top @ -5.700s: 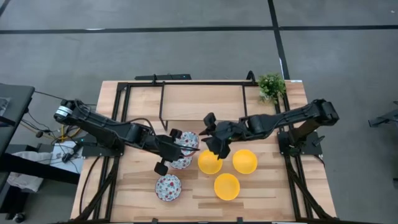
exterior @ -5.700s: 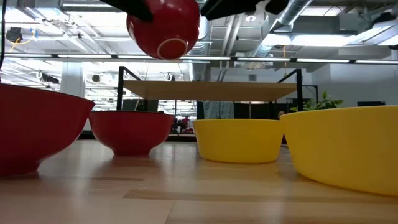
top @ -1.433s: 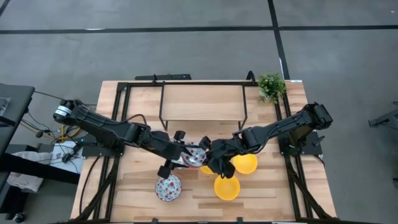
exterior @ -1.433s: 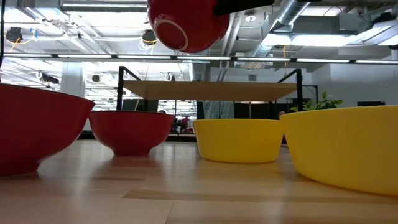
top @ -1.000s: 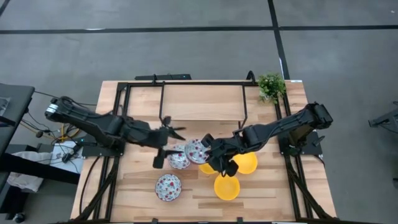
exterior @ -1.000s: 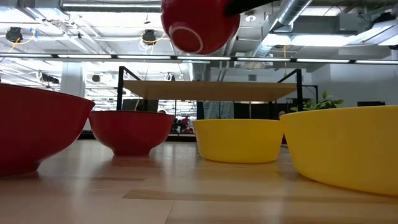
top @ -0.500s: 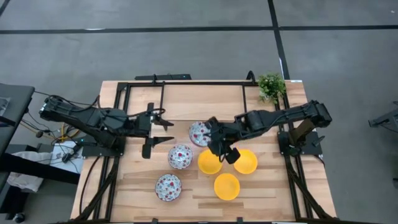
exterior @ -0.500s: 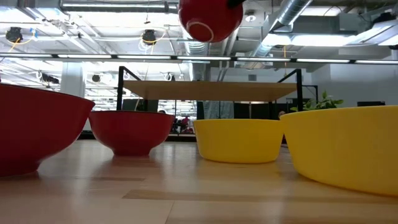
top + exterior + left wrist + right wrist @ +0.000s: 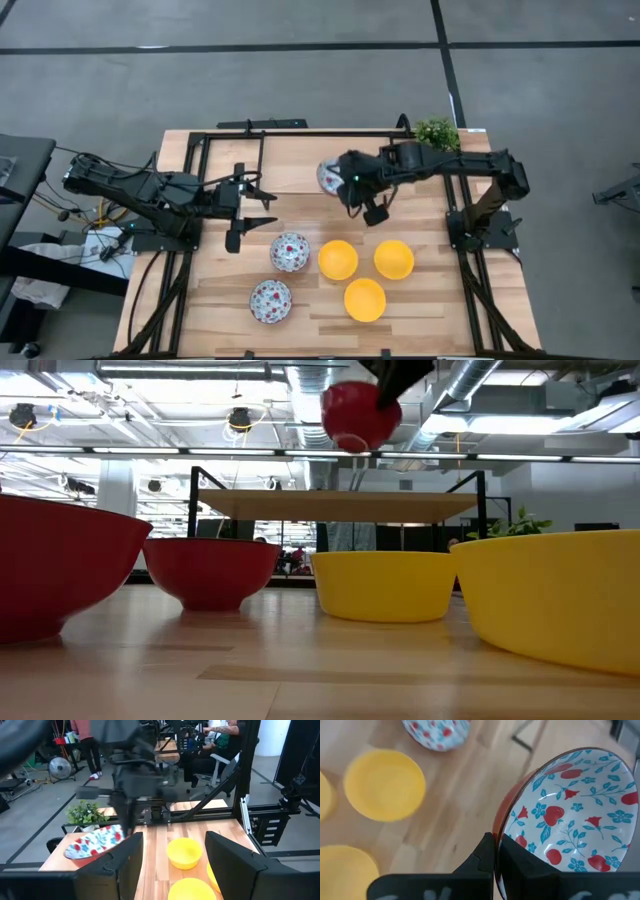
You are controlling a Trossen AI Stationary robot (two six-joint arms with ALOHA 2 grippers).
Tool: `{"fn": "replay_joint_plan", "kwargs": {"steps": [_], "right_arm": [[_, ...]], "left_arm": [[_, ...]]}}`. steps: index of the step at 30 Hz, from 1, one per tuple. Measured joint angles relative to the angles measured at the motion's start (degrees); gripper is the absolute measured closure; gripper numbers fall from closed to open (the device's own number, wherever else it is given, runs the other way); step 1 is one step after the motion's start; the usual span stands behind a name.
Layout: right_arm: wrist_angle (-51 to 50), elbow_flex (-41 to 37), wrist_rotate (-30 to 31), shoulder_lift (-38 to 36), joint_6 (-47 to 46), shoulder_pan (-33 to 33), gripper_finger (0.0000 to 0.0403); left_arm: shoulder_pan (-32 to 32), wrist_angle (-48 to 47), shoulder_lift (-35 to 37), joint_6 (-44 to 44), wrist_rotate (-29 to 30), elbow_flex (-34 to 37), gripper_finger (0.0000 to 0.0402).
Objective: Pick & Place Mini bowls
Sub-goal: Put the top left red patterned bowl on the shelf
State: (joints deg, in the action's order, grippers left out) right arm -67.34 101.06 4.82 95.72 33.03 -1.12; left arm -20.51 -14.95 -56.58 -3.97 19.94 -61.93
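Observation:
My right gripper (image 9: pixel 350 188) is shut on a mini bowl (image 9: pixel 328 177), white with red-and-blue flowers inside and red outside, and holds it high over the table's far middle; the low view shows this bowl (image 9: pixel 360 415) in the air. Two more floral bowls (image 9: pixel 289 251) (image 9: pixel 270 300) and three yellow bowls (image 9: pixel 338 259) (image 9: pixel 394 259) (image 9: pixel 364 299) stand on their feet on the wooden table (image 9: pixel 430 310). My left gripper (image 9: pixel 262 211) hovers open at the left, apart from every bowl. My right gripper pinches the floral bowl's rim (image 9: pixel 499 834), one finger inside the bowl and one (image 9: pixel 482 855) on its red outer wall. The fingers slant down from the table's right side. The bowl is lifted clear and tilted, its foot ring (image 9: pixel 350 440) showing in the low view.
A black metal frame (image 9: pixel 262 150) with a raised wooden shelf (image 9: pixel 340 505) spans the table's far half. A small green plant (image 9: pixel 436 133) stands at the far right corner. People and chairs show in the room beyond the table.
My right gripper has risen and gone toward the table's far edge with the floral bowl, away from the bowls on the table, and has tipped. The bowl has stayed in its hold. My left gripper has drawn back toward the left edge and has opened.

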Motion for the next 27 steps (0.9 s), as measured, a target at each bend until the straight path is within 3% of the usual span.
{"fn": "replay_joint_plan", "kwargs": {"steps": [16, 27], "right_arm": [[-2.7, 0.0, 0.0, 0.0, 1.7, -13.8, 0.0401], [-5.3, -2.5, 3.4, 0.1, -1.0, -17.0, 0.0401]], "left_arm": [[0.0, 0.0, 0.0, 0.2, 0.0, 0.0, 0.0188], [0.0, 0.0, 0.0, 0.2, 0.0, 0.0, 0.0188]]}}
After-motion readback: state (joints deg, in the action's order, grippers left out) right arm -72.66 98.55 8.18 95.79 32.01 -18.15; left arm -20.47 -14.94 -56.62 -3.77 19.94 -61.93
